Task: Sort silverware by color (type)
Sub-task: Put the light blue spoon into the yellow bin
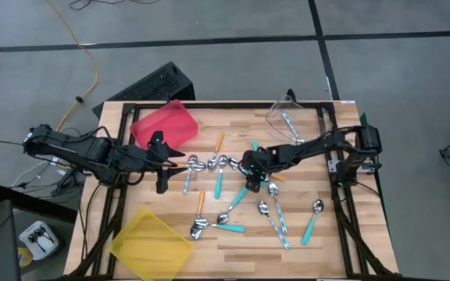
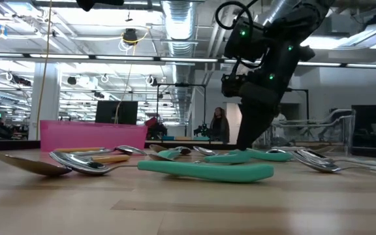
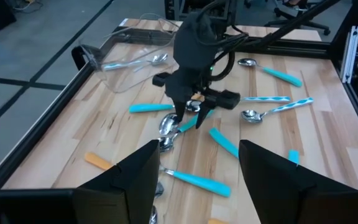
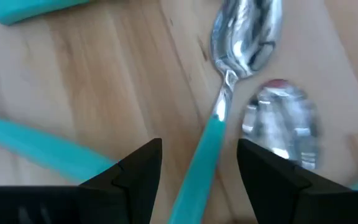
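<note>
Several spoons with shiny bowls and teal, orange or light blue handles lie flat over the wooden table [image 1: 233, 238]. My right gripper [image 4: 199, 162] is down at the table's middle [image 1: 252, 179], open. Its fingers stand on either side of a teal-handled spoon's handle [image 4: 207, 146], close to the neck, with a gap on both sides. That spoon's bowl [image 4: 247, 34] lies beyond the fingertips, and a second bowl [image 4: 284, 124] is beside it. My left gripper [image 3: 197, 180] hangs open above the table's left part [image 1: 162, 168], with nothing between its fingers.
A red bin [image 1: 165, 125] stands at the far left. A yellow bin [image 1: 151, 243] is at the near left corner. At the far right a clear bin [image 1: 287, 117] holds a light blue spoon. Black frame rails [image 1: 342, 195] run along the table's edges.
</note>
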Controlling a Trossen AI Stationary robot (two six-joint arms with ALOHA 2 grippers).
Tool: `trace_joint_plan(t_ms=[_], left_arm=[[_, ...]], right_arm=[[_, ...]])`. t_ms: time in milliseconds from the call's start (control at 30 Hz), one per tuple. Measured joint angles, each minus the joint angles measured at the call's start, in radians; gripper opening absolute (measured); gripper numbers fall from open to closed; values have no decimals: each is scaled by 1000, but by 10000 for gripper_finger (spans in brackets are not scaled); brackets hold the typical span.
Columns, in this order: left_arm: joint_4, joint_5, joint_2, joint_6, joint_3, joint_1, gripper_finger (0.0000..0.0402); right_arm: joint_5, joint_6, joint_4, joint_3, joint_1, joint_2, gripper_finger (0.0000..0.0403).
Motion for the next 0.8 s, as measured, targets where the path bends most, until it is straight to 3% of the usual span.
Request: trace_joint_plan(t_ms=[300,433,633,800], left_arm=[[0,0,0,0,0,0,205],[0,0,0,0,0,0,205],[0,-1,0,-21,0,0,205],[0,-1,0,-43,0,0,205]], right_arm=[[62,2,-10,4,6,65,224],[77,31,-25,3,2,56,180],[105,92,-44,1,1,49,79],[123,111,-44,6,1,51,72]])
